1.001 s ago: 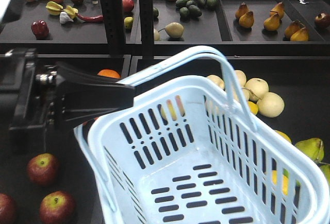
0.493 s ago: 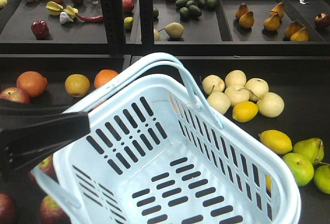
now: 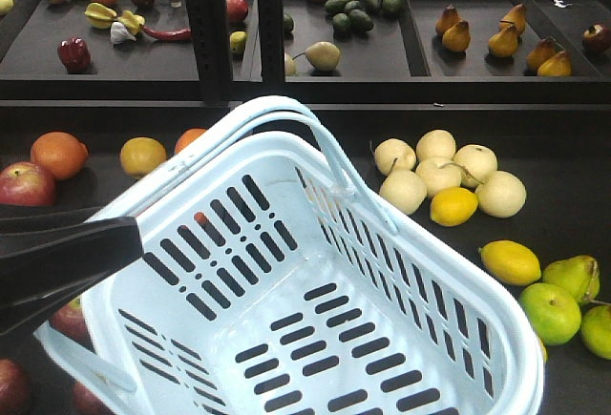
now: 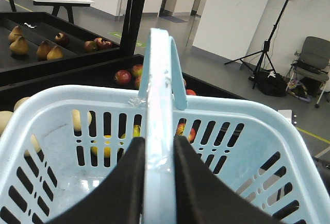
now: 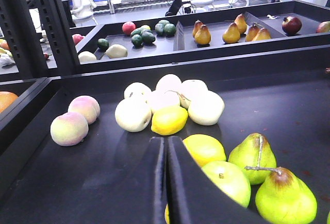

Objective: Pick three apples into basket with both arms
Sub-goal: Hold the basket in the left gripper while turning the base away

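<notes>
Pale blue slotted plastic: the basket (image 3: 286,272) hangs tilted in the front view, apparently clear of the counter (image 3: 563,229), carried by its loop handle (image 4: 159,80). The left fingers (image 4: 129,183) pinch that handle from both sides, closed hard against it. Contents of basket: none that I can see; the slotted floor shows bare. Apples (image 3: 24,183): one dark red with a yellowish patch lies on the counter at the far left, just beside an orange (image 3: 59,155). Parts of at least two more red ones show low at the left edge, half hidden behind the left arm (image 3: 57,262) and the basket wall. Right fingers (image 5: 180,193): pressed together with only a hairline between them, holding nothing. They are poised above another stretch of counter where a lemon (image 5: 169,120), pale round fruit (image 5: 206,108) and green pears (image 5: 286,198) lie, well apart from the apples. Progress, as I judge it: the carrying half is in hand, the picking half not begun, none of three apples in. Left to do: bring the right arm across to the red fruit, open, and lift each into the basket.
</notes>
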Available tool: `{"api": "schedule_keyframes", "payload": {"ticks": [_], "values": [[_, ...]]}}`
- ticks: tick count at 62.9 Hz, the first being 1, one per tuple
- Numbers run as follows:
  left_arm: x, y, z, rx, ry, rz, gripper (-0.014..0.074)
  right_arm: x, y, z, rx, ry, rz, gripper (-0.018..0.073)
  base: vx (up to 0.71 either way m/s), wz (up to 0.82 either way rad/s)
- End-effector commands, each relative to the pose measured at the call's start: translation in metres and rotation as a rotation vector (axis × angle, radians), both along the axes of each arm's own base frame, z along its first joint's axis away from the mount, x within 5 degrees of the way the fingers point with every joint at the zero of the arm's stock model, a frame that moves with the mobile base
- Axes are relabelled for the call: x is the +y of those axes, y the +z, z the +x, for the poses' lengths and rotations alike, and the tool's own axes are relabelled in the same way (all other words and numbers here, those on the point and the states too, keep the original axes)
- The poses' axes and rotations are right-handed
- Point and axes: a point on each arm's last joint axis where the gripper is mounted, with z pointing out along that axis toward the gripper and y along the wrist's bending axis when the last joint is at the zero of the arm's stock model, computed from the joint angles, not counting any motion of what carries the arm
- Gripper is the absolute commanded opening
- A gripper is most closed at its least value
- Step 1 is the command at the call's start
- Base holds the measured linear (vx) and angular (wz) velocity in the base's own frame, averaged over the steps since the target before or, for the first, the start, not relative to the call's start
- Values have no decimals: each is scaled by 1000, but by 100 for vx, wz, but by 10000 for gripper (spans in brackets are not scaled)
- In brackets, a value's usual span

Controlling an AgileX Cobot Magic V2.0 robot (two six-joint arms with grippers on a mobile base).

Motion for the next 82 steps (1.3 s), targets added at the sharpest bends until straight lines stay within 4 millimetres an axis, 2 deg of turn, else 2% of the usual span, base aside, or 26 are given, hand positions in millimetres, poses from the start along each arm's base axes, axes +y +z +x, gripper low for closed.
{"api": "schedule_keyframes", "payload": {"ticks": [1, 82], "values": [[2, 9, 1, -40, 35, 2, -8, 1, 3, 0, -76, 9, -17, -5, 0, 0], [2, 9, 1, -40, 34, 2, -7, 1, 3, 0, -75, 9, -17, -5, 0, 2]]}}
